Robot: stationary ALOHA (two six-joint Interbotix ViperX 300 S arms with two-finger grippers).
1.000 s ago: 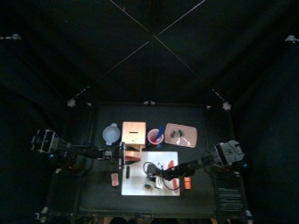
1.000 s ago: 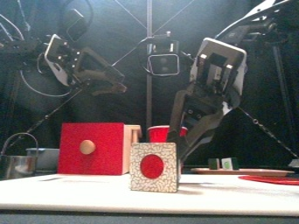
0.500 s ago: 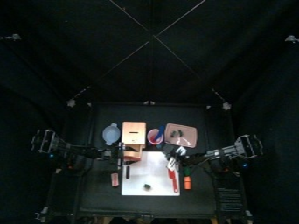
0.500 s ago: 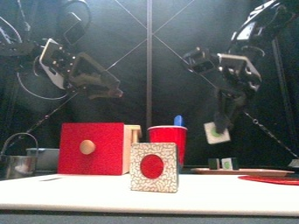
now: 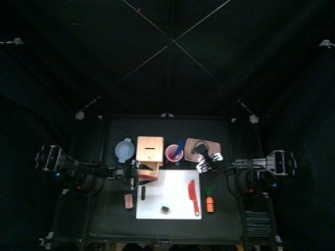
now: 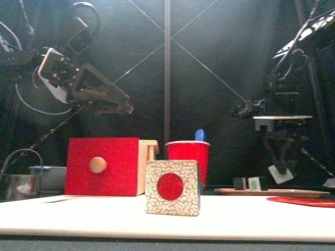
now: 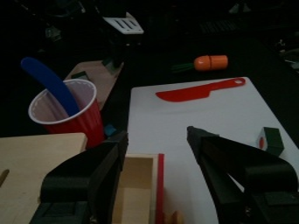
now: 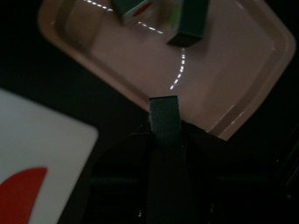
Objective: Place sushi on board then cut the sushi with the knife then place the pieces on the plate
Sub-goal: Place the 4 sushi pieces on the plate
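Note:
My right gripper (image 8: 165, 131) is shut on a dark green sushi piece (image 8: 165, 116) and holds it over the near edge of the pink tray (image 5: 210, 145). Two more pieces (image 8: 187, 22) lie on the tray. One sushi piece (image 5: 165, 208) with a red centre stands on the white board (image 5: 177, 181), large in the front view (image 6: 171, 187). The red knife (image 5: 194, 191) lies flat on the board's right part. My left gripper (image 7: 158, 144) hovers open over the wooden box's front edge, holding nothing.
The wooden box (image 5: 149, 150) with its red drawer front (image 6: 104, 167) stands behind the board. Beside it is a red cup (image 5: 173, 153) holding a blue knife (image 6: 201, 135). A blue-grey bowl (image 5: 124, 150) sits at the left. An orange toy (image 5: 209, 205) lies right of the board.
My right gripper rose from the board and moved back and right to above the pink tray, carrying a sushi piece. The left arm barely moved.

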